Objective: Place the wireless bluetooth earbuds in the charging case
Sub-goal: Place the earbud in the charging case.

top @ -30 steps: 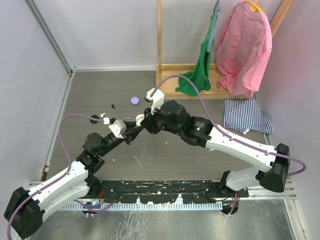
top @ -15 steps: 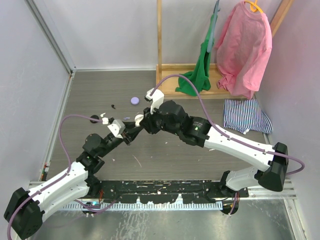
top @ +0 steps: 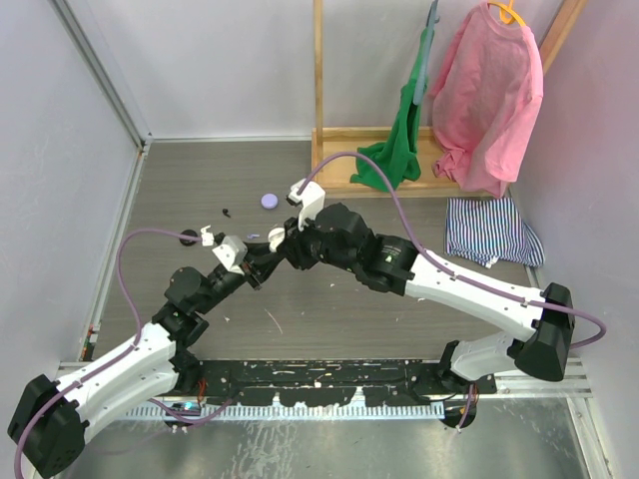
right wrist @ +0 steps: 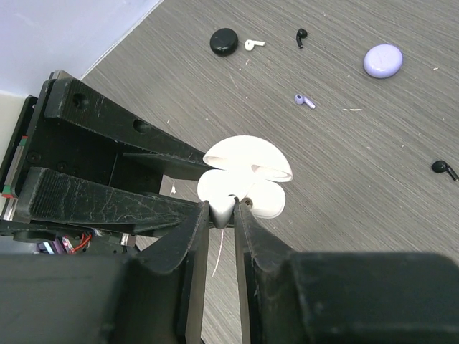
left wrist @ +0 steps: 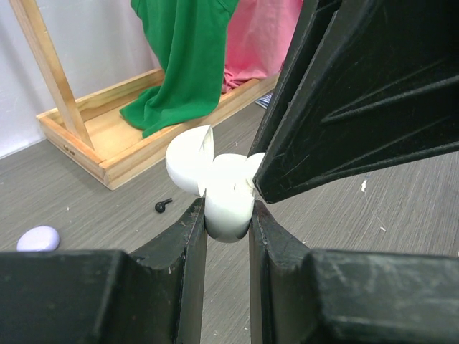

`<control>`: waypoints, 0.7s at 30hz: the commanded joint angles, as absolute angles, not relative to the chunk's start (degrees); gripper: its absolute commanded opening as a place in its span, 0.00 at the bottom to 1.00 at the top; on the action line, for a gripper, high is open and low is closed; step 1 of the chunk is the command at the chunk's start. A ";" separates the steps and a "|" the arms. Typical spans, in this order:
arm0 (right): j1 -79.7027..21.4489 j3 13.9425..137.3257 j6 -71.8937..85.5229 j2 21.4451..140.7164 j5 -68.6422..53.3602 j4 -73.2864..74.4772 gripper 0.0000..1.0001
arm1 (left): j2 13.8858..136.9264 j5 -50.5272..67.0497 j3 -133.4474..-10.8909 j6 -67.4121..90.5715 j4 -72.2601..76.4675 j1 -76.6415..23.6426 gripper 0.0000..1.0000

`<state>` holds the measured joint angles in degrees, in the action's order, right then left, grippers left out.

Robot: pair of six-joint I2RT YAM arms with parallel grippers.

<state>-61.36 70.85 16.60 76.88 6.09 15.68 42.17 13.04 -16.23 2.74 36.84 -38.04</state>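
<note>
My left gripper [left wrist: 228, 212] is shut on the base of an open white charging case [left wrist: 226, 175] and holds it above the floor; its lid [left wrist: 188, 159] stands up to the left. My right gripper [right wrist: 224, 206] is shut on a small white earbud [right wrist: 224, 199] pressed against the case's open base [right wrist: 267, 197]. In the top view both grippers, left [top: 260, 265] and right [top: 286, 245], meet at the case [top: 278, 237]. Loose on the floor are a white earbud [right wrist: 251, 44], a lilac earbud [right wrist: 304, 100] and two black earbuds [right wrist: 301, 36] [right wrist: 445, 169].
A black round case [right wrist: 224, 41] and a lilac round case [right wrist: 382, 60] lie on the floor. A wooden rack [top: 339, 140] with green and pink clothes stands at the back, and a striped cloth [top: 489, 232] lies to the right.
My right gripper has crept slightly left toward the case. The left arm and the case have barely moved.
</note>
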 commanded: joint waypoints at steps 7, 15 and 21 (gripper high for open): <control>-62.24 70.29 16.14 75.24 4.85 11.43 0.37 | 41.25 12.87 -16.54 4.92 45.51 -38.33 0.00; -62.21 70.05 12.17 70.73 5.79 10.91 0.53 | 40.28 12.83 -15.68 5.46 45.26 -38.35 0.00; -62.19 69.35 9.44 68.69 5.51 11.07 0.56 | 39.70 13.22 -15.42 6.20 45.17 -38.40 0.00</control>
<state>-61.89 69.41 12.34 71.46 5.43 13.74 40.71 12.43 -15.57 5.41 40.40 -38.15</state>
